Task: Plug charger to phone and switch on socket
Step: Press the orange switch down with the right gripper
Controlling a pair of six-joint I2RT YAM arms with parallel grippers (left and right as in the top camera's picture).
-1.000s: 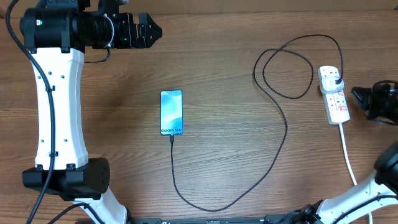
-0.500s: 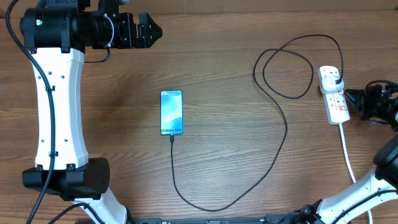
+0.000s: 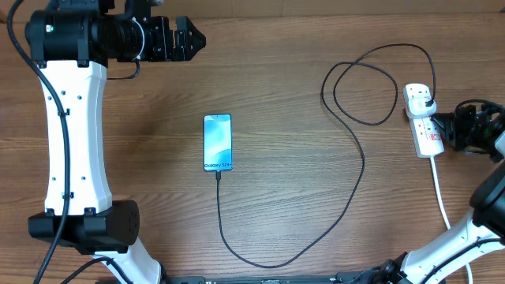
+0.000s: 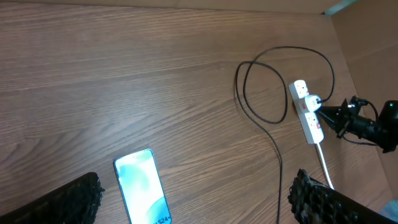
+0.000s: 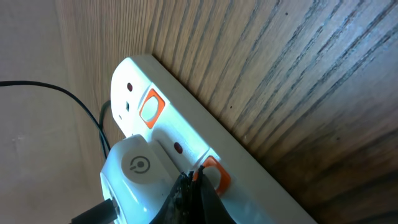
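The phone (image 3: 218, 143) lies mid-table, its light blue screen up, and also shows in the left wrist view (image 4: 142, 193). The thin black charger cable (image 3: 357, 177) runs from the phone's bottom edge, loops, and ends at a plug (image 3: 424, 99) seated in the white socket strip (image 3: 427, 130). My right gripper (image 3: 447, 126) is shut, its tips at the strip's right side. In the right wrist view the shut tips (image 5: 194, 180) touch an orange switch (image 5: 215, 173) beside the white plug body (image 5: 137, 168). My left gripper (image 3: 192, 38) is open and empty, high at the back left.
The strip's white cord (image 3: 440, 193) runs toward the front right. The left arm's white body (image 3: 75, 134) stands along the left side. A second orange switch (image 5: 150, 106) sits further along the strip. The cable loop (image 3: 359, 91) lies left of the strip.
My right gripper has moved left from the table's right edge until its tips reach the socket strip. The left arm, phone and cable have not moved.
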